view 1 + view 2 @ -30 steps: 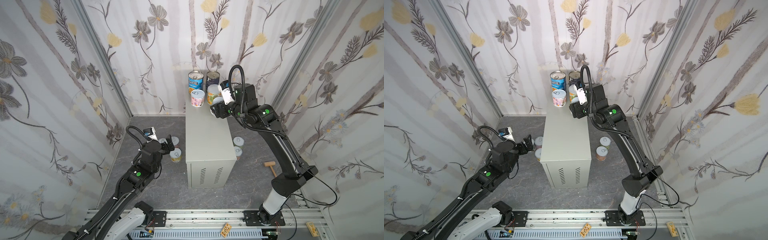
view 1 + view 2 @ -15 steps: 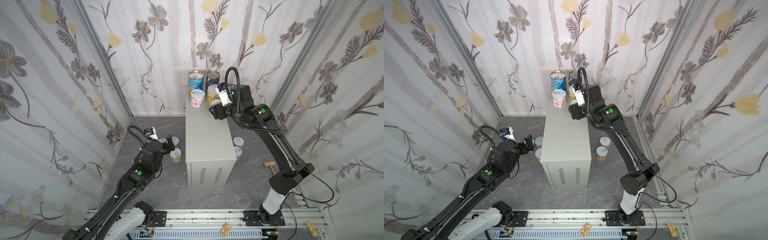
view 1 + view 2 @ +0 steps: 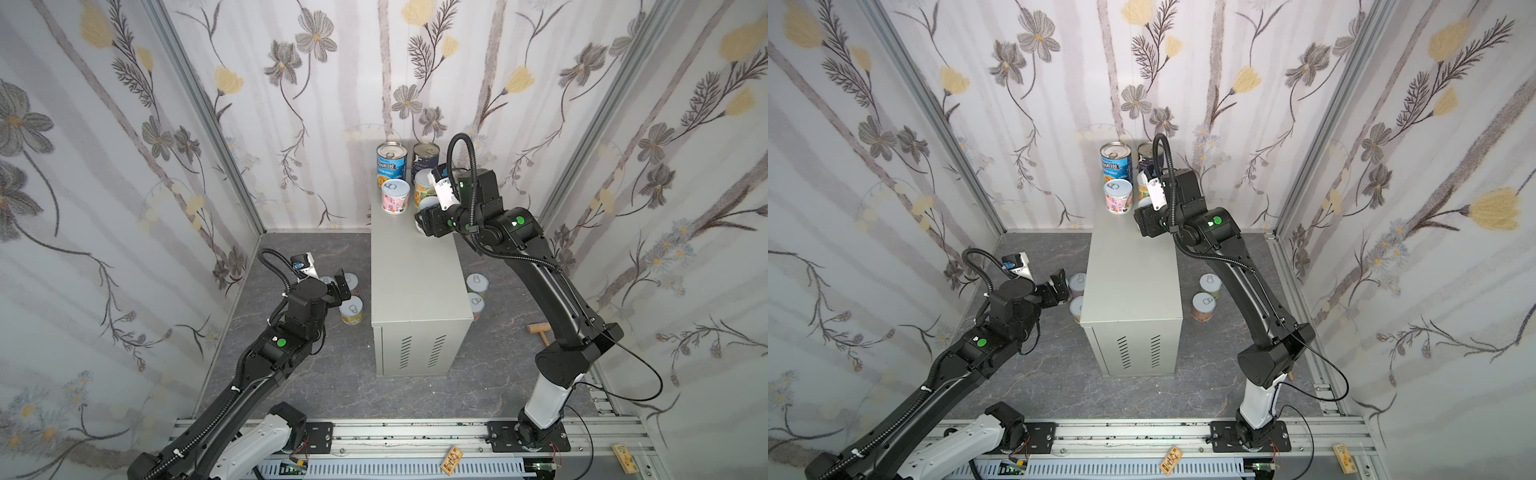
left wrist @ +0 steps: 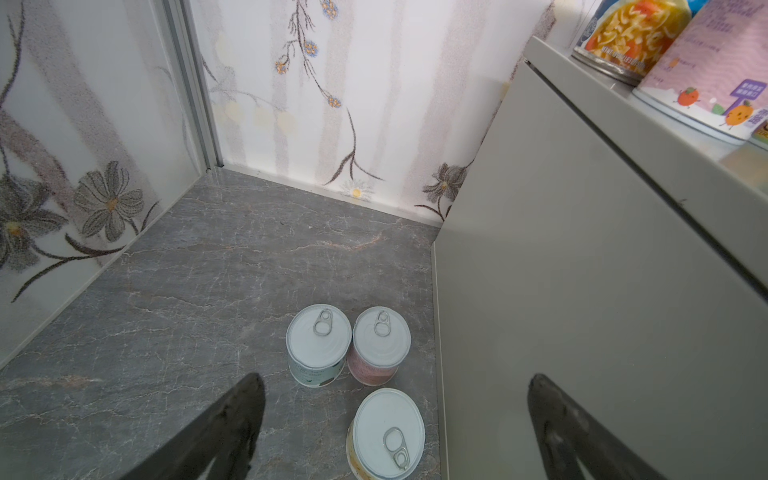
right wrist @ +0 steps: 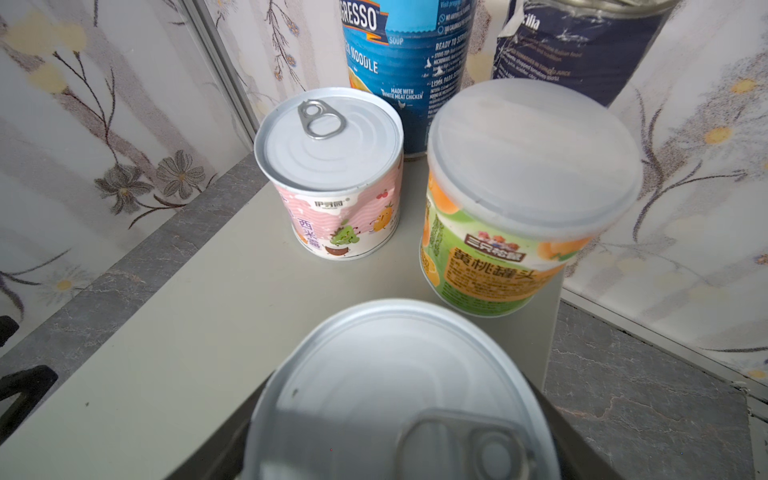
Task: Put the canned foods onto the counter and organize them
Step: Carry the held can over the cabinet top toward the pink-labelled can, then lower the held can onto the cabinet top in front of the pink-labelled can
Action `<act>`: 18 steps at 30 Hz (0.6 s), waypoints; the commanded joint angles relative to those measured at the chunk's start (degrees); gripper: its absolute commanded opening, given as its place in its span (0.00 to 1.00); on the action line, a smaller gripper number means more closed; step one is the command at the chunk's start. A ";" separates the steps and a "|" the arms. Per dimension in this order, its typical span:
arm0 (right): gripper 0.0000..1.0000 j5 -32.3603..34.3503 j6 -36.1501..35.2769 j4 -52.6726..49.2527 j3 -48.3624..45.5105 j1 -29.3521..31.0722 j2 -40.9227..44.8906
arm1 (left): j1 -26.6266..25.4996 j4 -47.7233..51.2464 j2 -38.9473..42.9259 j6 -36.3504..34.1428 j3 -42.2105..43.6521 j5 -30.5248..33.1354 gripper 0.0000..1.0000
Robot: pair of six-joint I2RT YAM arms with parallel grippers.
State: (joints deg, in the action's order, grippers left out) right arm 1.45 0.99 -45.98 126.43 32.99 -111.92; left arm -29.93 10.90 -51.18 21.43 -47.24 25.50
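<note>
Right pincer (image 3: 423, 219) holds short can (image 5: 395, 386) upright, its axis vertical.

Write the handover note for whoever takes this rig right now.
Left end effector: open, empty, by three short white-lidded cans on the dark marbled floor, left of the counter.
Right end effector: shut on a short white pull-tab can at the beige metal cabinet counter top.
Done: tall blue Progresso can, tall navy can, pink-labelled can and green-labelled can stand at its back.
Left: release the held can; lift those three, plus two white-lidded cans on the right.
</note>
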 commanded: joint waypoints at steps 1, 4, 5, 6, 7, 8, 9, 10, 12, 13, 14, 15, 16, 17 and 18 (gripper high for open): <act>0.74 0.02 -0.46 1.66 0.39 0.09 -0.60 | 0.05 -0.89 -0.16 0.81 -0.72 1.22 1.00; 0.75 0.12 -0.44 1.79 0.39 0.13 -0.74 | 0.07 -0.95 -0.22 0.73 -0.75 1.18 1.00; 0.76 0.13 -0.46 1.86 0.41 0.11 -0.74 | 0.09 -0.94 -0.27 0.72 -0.80 1.22 1.00; 0.77 0.13 -0.54 1.88 0.39 0.12 -0.67 | 0.06 -0.88 -0.28 0.71 -0.78 1.27 1.00; 0.78 0.21 -0.52 1.89 0.39 0.09 -0.59 | 0.06 -0.88 -0.24 0.80 -0.67 1.31 1.00; 0.78 0.28 -0.48 1.81 0.39 0.06 -0.53 | 0.06 -0.89 -0.24 0.81 -0.68 1.30 1.00; 0.78 0.30 -0.63 1.84 0.39 0.08 -0.46 | 0.05 -0.91 -0.26 0.81 -0.68 1.29 1.00; 0.79 0.41 -0.59 1.85 0.39 0.05 -0.32 | 0.06 -0.84 -0.37 0.81 -0.68 1.31 1.00; 0.79 0.39 -0.67 1.71 0.39 0.10 -0.15 | 0.05 -0.82 -0.33 0.94 -0.70 1.32 1.00; 0.80 0.39 -0.68 1.76 0.39 0.12 0.03 | 0.05 -0.88 -0.39 0.98 -0.74 1.23 1.00; 0.80 0.38 -0.65 1.69 0.39 0.05 0.09 | 0.10 -0.81 -0.40 0.98 -0.66 1.25 1.00; 0.81 0.35 -0.65 1.75 0.39 0.10 0.12 | 0.09 -0.75 -0.38 1.07 -0.63 1.24 1.00; 0.81 0.06 -0.60 1.73 0.39 0.08 0.21 | 0.05 -0.75 -0.30 1.14 -0.58 1.22 1.00; 0.82 -0.35 -0.59 1.75 0.39 0.06 0.43 | 0.07 -0.55 -0.24 1.16 -0.59 1.22 1.00; 0.84 -0.66 -0.59 1.77 0.39 0.12 0.49 | 0.05 -0.59 -0.20 1.24 -0.58 1.22 1.00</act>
State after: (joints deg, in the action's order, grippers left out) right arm 1.48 0.99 -46.15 126.45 32.97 -112.01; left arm -29.91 10.92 -51.51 21.50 -47.33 25.50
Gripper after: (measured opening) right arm 0.826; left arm 0.997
